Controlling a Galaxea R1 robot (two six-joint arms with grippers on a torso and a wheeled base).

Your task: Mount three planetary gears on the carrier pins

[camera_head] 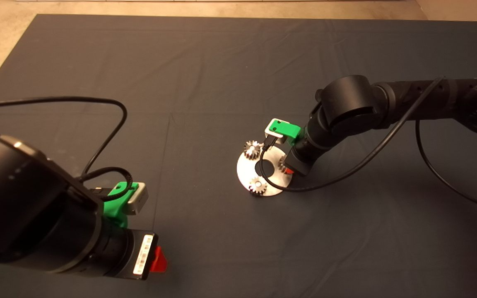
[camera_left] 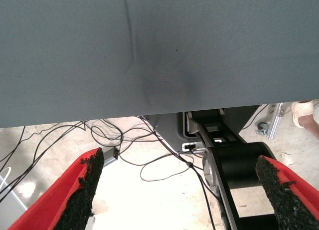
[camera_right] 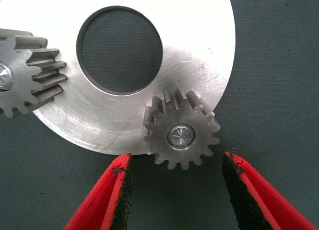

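From above, the round metal disc (camera_head: 246, 171) lies on the mat (camera_head: 205, 82) with three gears (camera_head: 258, 186) on its pins; the right hand (camera_head: 289, 169) hangs over its edge, the left hand (camera_head: 157, 260) waits low left. The left wrist view shows the left hand spread over the mat edge. The right wrist view shows the right hand spread beside one gear (camera_right: 180, 135) sitting on its pin (camera_right: 180, 135).

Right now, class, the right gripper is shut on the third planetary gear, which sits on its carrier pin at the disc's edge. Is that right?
Not quite. The right gripper is open: in the right wrist view its two fingers stand apart on either side of the third planetary gear, touching nothing. The rest holds: that gear sits on its carrier pin at the edge of the disc.
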